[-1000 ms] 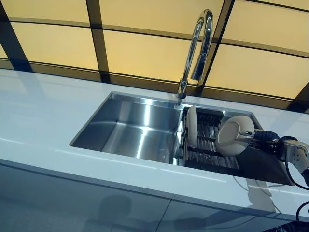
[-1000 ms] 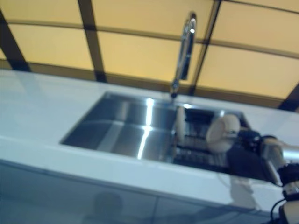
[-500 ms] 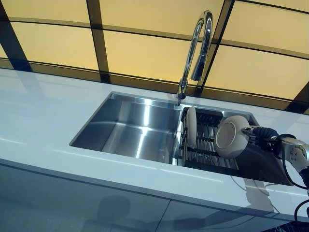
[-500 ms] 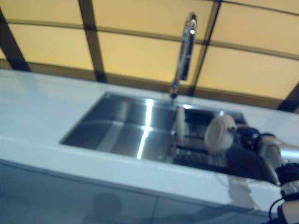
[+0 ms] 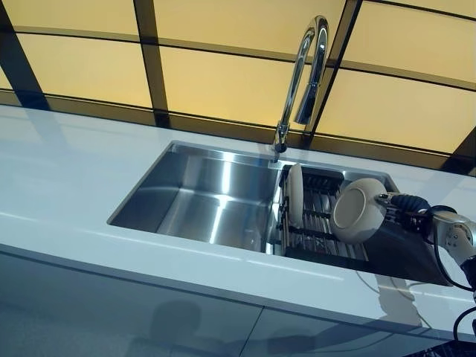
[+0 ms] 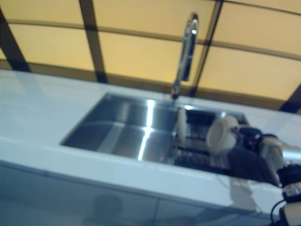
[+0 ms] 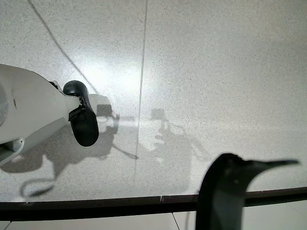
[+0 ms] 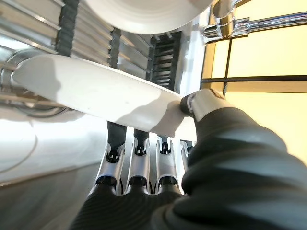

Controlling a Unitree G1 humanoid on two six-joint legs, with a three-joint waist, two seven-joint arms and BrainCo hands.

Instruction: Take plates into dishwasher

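R hand [image 5: 399, 206] at right of frame, fingers + thumb clamped on plate [image 5: 358, 210] above rack [image 5: 321, 216] in sink [image 5: 201, 195]; L hand's fingers spread open.

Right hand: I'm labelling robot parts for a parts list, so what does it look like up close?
The right hand has silver fingers side by side, with black joints. A dark ribbed cover wraps its back and wrist, and the thumb is silver. In the left eye view the forearm is silver-grey.
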